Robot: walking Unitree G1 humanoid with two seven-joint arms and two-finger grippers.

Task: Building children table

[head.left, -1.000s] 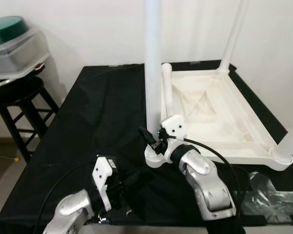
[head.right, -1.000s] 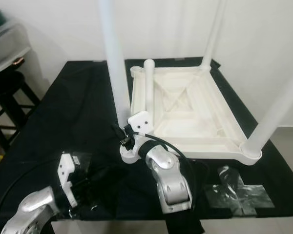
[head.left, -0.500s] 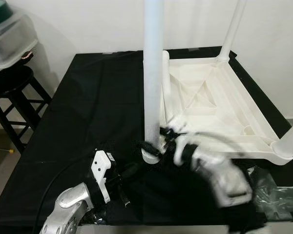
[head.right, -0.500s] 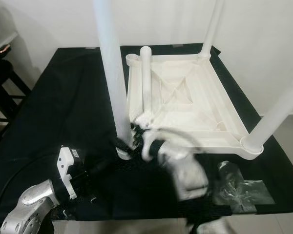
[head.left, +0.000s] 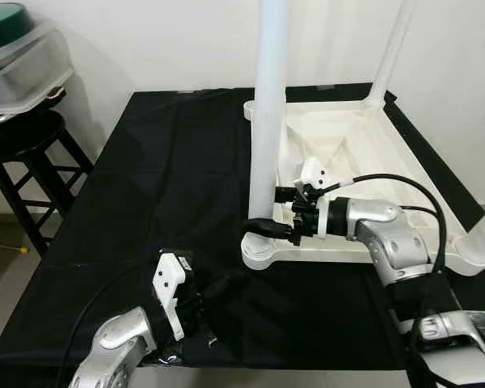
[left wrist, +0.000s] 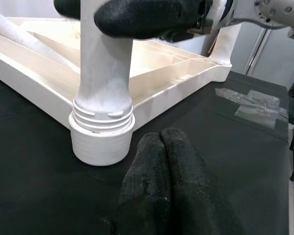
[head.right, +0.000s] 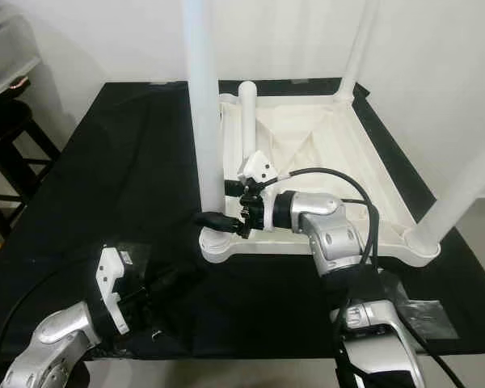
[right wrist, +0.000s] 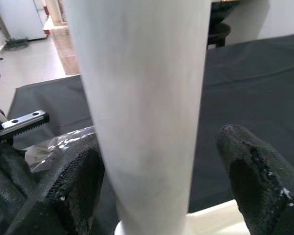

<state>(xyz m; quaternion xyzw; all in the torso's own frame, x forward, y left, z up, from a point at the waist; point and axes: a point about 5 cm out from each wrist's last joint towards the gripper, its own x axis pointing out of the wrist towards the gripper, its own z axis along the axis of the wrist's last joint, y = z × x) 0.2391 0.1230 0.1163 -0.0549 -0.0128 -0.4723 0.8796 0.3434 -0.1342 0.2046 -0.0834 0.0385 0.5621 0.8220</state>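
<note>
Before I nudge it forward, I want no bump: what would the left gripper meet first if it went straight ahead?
Probably the threaded corner socket at the base of the near table leg. The left gripper, fingers shut, points just beside it, so it might slide past.

White plastic children's table (head.left: 364, 174), upside down on black cloth.
I see three legs standing upright in corner sockets; a fourth leg (head.right: 247, 129) lies loose inside the tray.
</note>
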